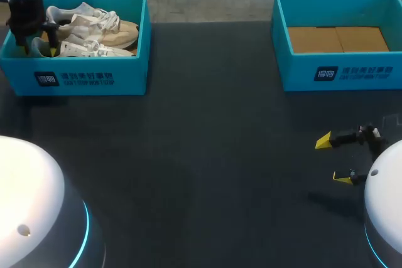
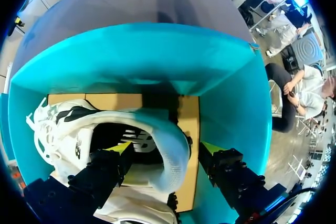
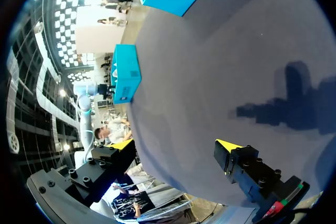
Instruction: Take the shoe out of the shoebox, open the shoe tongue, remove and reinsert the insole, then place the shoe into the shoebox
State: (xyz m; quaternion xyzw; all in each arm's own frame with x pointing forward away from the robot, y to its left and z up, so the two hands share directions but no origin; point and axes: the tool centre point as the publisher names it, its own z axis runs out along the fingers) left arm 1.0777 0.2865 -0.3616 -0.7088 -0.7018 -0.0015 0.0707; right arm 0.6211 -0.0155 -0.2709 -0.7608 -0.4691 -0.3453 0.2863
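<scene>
Yellow tips of the left gripper (image 2: pixel 165 150) straddle the heel of the shoe (image 2: pixel 176 156), spread wide — near the shoebox (image 2: pixel 157 51) wall; right gripper (image 1: pixel 333 159) spread, empty, above open table (image 1: pixel 207 155).

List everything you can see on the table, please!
left shoebox: one, teal, far left of the table.
shoes: two, white and beige, inside the left shoebox.
right shoebox: one, teal, far right of the table, brown cardboard floor showing.
table: one, dark grey, under both boxes.
left pincer: one, black with yellow tips, open, down in the left shoebox with its fingers either side of a shoe's heel rim.
right pincer: one, black with yellow tips, open, over the table's near right.
</scene>
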